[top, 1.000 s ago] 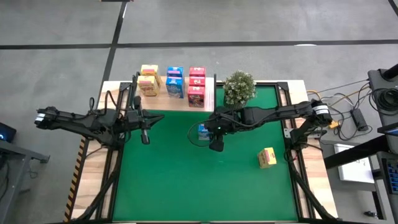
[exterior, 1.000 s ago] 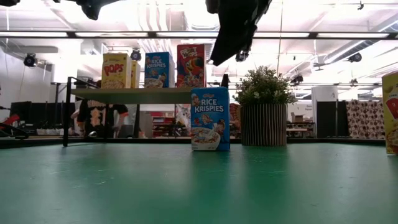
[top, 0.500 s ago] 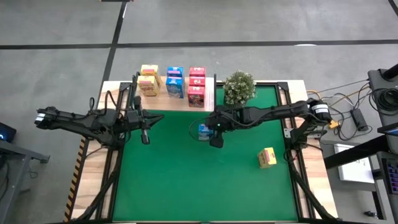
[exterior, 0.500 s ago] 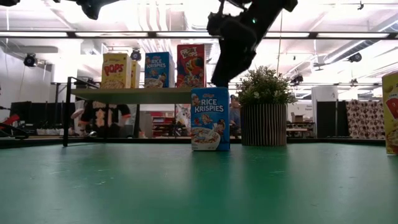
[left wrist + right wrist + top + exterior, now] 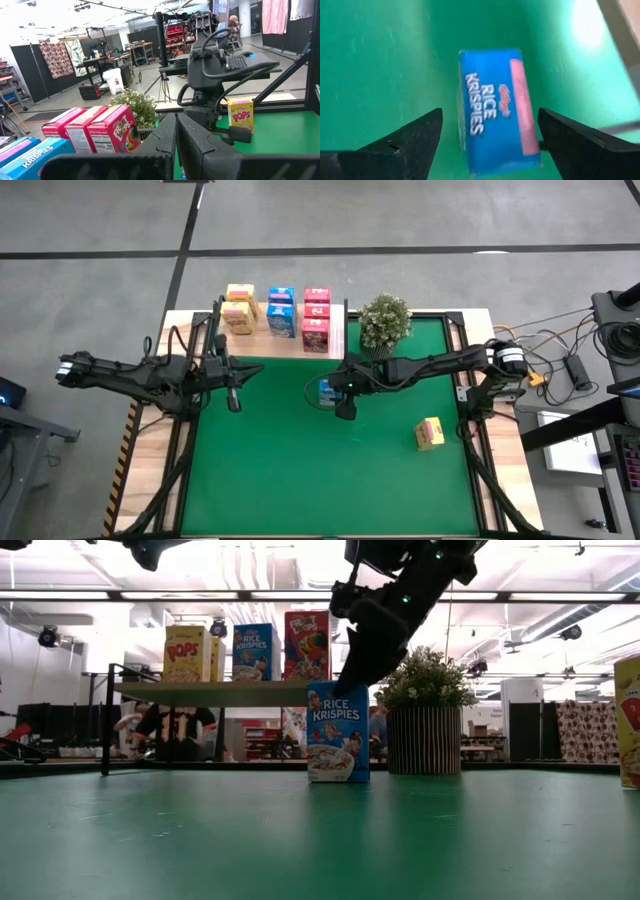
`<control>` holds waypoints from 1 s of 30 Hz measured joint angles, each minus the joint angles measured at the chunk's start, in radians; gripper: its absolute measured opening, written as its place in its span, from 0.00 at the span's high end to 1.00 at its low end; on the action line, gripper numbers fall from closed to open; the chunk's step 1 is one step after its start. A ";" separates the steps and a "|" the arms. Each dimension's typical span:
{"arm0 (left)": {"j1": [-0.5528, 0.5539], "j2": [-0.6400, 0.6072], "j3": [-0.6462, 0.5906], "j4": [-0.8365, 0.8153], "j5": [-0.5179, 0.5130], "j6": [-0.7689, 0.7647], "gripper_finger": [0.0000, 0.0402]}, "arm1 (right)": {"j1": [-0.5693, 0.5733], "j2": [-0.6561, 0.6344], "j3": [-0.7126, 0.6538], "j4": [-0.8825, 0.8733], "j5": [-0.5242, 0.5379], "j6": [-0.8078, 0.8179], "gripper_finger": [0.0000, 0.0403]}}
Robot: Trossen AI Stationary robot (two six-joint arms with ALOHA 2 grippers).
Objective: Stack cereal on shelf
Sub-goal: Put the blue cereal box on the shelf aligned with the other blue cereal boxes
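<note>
Even, bright light fills the high view, with only soft shadows on the mat (image 5: 300, 470). In the low view, ceiling lights (image 5: 320, 595) glare white and leave the right arm (image 5: 390, 615) a dark silhouette. The blue box (image 5: 495, 105) is motion-blurred in the right wrist view.

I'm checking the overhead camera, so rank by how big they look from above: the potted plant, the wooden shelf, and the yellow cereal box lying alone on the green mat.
1. Wooden shelf
2. Potted plant
3. Lone yellow cereal box
</note>
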 joint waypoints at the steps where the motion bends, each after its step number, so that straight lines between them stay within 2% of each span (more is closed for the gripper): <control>1: 0.000 -0.002 0.000 0.000 0.000 0.000 1.00 | 0.000 0.000 -0.002 0.009 0.000 0.000 0.24; 16: 0.000 -0.001 0.000 -0.001 0.000 0.000 1.00 | 0.000 -0.001 -0.007 0.020 -0.011 0.024 0.56; 24: 0.000 -0.001 0.000 -0.001 0.000 0.000 1.00 | 0.001 -0.013 0.006 0.021 -0.066 0.051 0.62; 30: 0.000 -0.018 0.000 -0.002 0.000 0.023 1.00 | 0.007 -0.017 0.101 0.021 -0.152 0.055 0.63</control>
